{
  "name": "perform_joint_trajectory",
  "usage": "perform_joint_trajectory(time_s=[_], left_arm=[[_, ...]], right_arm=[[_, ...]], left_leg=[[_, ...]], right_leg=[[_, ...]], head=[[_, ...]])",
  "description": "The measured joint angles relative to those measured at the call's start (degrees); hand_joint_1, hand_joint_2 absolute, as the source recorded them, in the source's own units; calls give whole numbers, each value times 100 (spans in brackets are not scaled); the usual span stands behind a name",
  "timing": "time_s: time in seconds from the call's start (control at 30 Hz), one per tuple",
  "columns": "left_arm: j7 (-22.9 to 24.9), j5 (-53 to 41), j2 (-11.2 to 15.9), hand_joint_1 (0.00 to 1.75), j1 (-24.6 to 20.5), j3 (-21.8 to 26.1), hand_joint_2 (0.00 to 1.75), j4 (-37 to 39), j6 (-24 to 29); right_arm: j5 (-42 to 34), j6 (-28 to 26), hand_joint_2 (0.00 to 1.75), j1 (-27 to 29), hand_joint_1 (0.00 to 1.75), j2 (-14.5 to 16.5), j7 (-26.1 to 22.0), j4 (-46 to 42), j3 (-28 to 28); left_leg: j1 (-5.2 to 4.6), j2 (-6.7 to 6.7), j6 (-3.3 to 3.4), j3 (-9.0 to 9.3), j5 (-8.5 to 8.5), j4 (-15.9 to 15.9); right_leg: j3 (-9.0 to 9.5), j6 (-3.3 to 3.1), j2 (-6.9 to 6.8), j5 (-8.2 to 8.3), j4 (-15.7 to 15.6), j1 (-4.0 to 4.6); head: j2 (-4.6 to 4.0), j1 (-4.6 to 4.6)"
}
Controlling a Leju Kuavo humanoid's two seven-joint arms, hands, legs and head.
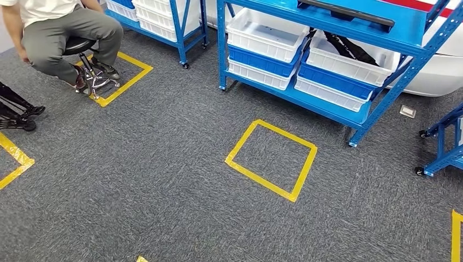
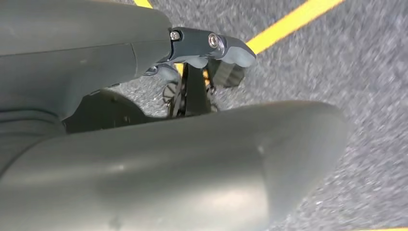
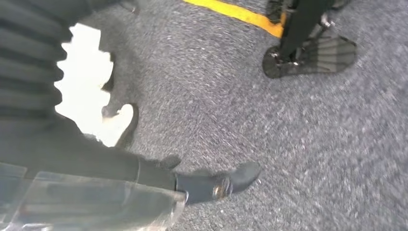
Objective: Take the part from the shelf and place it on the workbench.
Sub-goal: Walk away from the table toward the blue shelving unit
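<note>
A blue shelf [image 1: 327, 103] at upper right is cut off by the frame's top edge. Both the left hand [image 2: 211, 50] and the blurred right hand [image 3: 211, 185] are spread open.

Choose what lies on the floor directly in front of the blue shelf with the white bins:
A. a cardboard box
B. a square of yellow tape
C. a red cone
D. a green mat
B: a square of yellow tape lies on the grey carpet just before the blue shelf, whose white bins sit above it.
</note>
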Motion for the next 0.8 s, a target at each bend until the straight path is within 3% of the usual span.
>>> perform_joint_trajectory(time_s=[0.1,0.23,0.8], left_arm=[[-6,-34,3,0,1,-32,0,-1,29],[-7,-69,-3,0,-1,-79,0,0,68],[-96,-175,-9,0,-2,-153,0,-1,72]], right_arm=[[35,-9,175,-3,0,-2,30,-1,34],[52,-21,175,-1,0,-8,45,-1,68],[226,-102,175,-7,0,-8,145,-8,162]], left_leg=[[-69,-7,61,-23,14,4],[-92,-7,105,-54,37,8],[-75,-6,119,-55,42,10]], right_leg=[[2,44,-6,26,-8,-38],[12,98,-6,63,-33,-61],[3,118,-6,76,-43,-60]], head=[[0,-3],[0,-1],[0,-3]])
